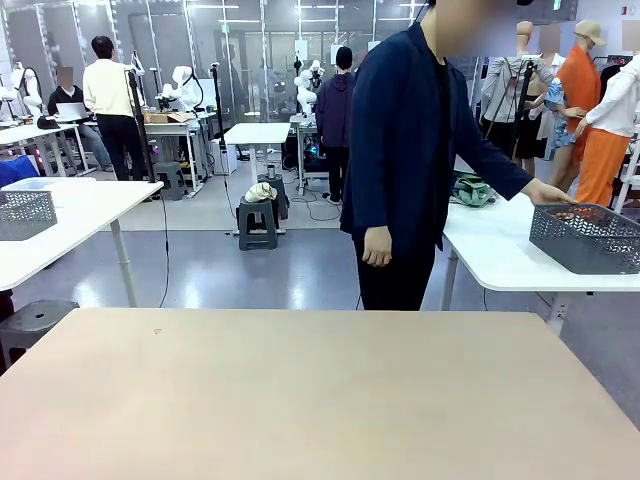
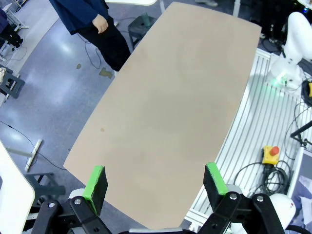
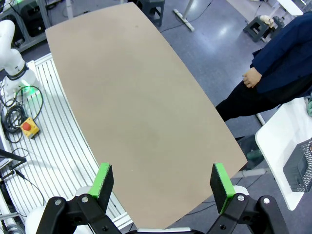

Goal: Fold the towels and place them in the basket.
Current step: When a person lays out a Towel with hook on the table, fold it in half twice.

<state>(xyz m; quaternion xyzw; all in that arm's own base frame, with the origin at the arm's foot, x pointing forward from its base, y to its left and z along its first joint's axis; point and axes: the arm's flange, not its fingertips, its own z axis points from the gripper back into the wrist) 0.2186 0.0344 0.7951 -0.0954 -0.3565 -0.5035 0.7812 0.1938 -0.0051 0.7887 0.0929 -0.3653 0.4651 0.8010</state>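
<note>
We judged the task not yet started. Our table (image 1: 300, 390) lay bare. The basket (image 1: 585, 238) sat on a white side table (image 1: 500, 255) at the right, with the person's hand (image 1: 548, 192) on its rim. A green cloth (image 1: 472, 190), perhaps a towel, lay nearby. Our left hand (image 2: 155, 181) and right hand (image 3: 165, 181) hung spread and empty. Next, both had to reach our table. The room was a lab with a grey floor (image 1: 280, 270).

You're in a robotics lab. Your plain beige rectangular bench (image 1: 300, 400) stands on a glossy grey floor (image 1: 250, 275) among white benches on metal legs (image 1: 75, 212), one with an open laptop (image 1: 72, 110). A red emergency-stop button on a yellow box (image 2: 271, 154) lies on the ribbed aluminium base plate (image 2: 253, 117) beside your bench.
</note>
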